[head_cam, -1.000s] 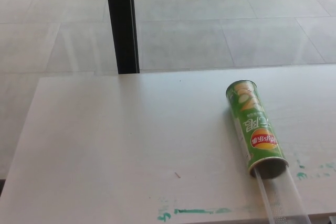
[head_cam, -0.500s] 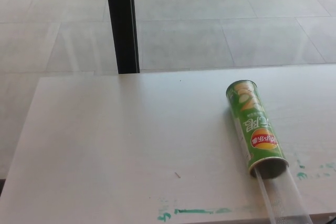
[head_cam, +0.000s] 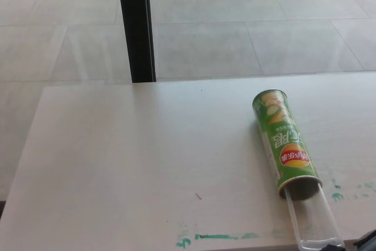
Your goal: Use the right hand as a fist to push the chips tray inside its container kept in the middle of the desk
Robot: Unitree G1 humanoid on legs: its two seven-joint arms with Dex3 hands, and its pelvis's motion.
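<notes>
A green chips can (head_cam: 286,142) lies on its side on the right part of the white desk (head_cam: 147,157), its open mouth (head_cam: 301,188) facing the near edge. A clear plastic tray (head_cam: 311,218) sticks out of the mouth towards me, and its near end shows just above the picture's bottom edge. Only a dark sliver of my right hand (head_cam: 367,240) shows in the bottom right corner, just right of the tray's near end. Whether it touches the tray is hidden. My left hand is out of the picture.
Green paint smears (head_cam: 217,237) mark the desk's near edge, with more (head_cam: 338,195) beside the can's mouth. A black post (head_cam: 136,24) stands behind the desk's far edge, with tiled floor (head_cam: 264,33) beyond it.
The tray's near end has come into the picture, so the tray has slid slightly into the can. A dark edge of my right hand has appeared at the bottom right.
</notes>
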